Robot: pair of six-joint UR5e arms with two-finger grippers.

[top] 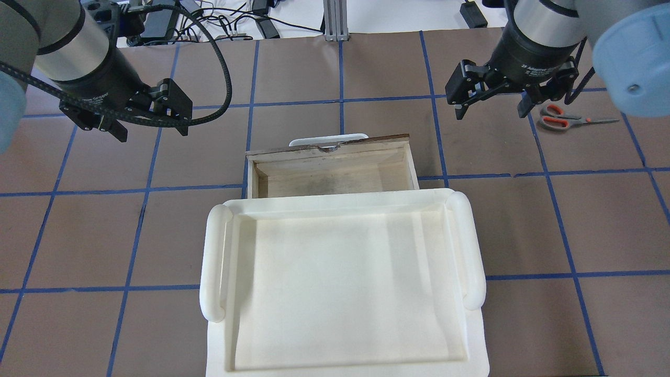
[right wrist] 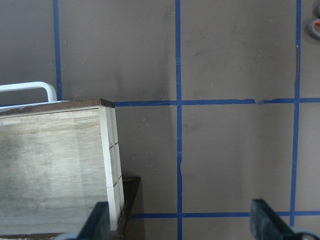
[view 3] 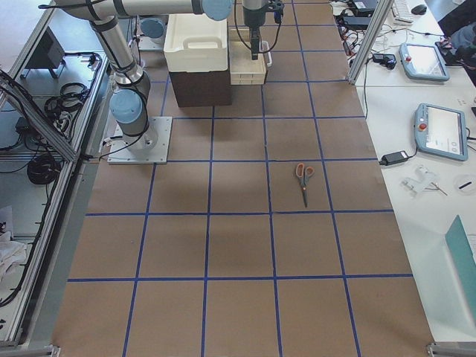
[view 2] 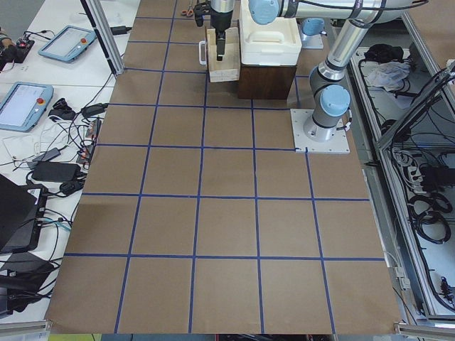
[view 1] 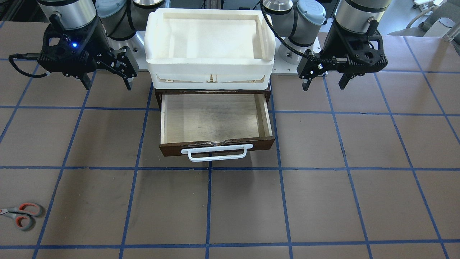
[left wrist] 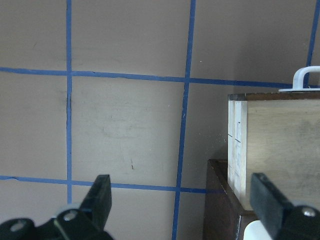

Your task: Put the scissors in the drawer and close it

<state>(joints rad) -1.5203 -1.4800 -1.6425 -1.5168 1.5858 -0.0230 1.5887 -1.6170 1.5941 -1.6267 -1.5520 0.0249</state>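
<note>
The scissors (view 1: 21,215), grey handles with orange-red loops, lie flat on the brown table far out on my right side. They also show in the overhead view (top: 562,119) and the exterior right view (view 3: 303,177), and one handle loop (right wrist: 315,27) shows in the right wrist view. The drawer (view 1: 215,118) is pulled open and empty, its white bar handle (view 1: 217,153) facing away from me. My right gripper (top: 492,111) hangs open and empty above the table beside the drawer's right side. My left gripper (top: 152,131) hangs open and empty beside the drawer's left side.
A white plastic tray (top: 212,262) sits on top of the dark brown cabinet (left wrist: 220,200) that holds the drawer. The brown table is marked with a blue tape grid (view 1: 208,201). Tablets and cables (view 3: 435,126) lie on the side bench.
</note>
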